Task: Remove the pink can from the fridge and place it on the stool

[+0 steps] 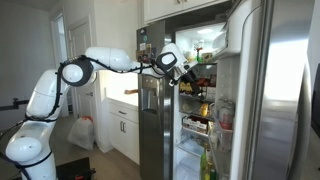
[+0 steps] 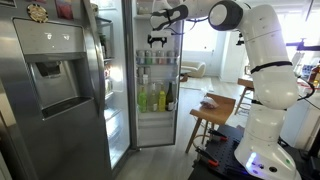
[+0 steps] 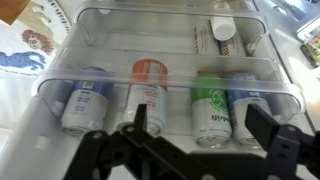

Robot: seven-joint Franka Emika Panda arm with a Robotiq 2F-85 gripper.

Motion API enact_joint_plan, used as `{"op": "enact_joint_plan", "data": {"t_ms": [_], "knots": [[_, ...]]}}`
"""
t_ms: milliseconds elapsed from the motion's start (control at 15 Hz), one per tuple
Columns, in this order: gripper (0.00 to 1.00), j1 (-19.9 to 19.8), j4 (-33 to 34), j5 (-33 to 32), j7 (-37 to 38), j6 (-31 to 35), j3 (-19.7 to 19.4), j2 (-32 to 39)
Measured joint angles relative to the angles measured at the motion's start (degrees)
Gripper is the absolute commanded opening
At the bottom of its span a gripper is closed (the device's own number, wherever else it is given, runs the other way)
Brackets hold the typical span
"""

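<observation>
Fridge [image 1: 245, 95] stainless, door open, interior lit. Pink-topped can [image 3: 147, 95] upright in clear door bin (among other cans). Wooden stool [image 2: 212, 112] beside fridge.

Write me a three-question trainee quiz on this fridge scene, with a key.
1. True or false: the gripper is shut on a can.
2. In the wrist view, what stands just right of the pink-red can? A) a green can B) a glass jar C) a milk carton
3. How many cans stand in the front row of the clear bin?

Key: 1 false, the jaws are open and hold nothing; 2 A; 3 four.
</observation>
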Motion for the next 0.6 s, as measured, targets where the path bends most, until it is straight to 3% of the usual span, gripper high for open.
{"op": "enact_joint_plan", "data": {"t_ms": [600], "knots": [[1.00,-0.76,-0.52,-0.65,0.00,0.06,-4.38,-0.75]]}}
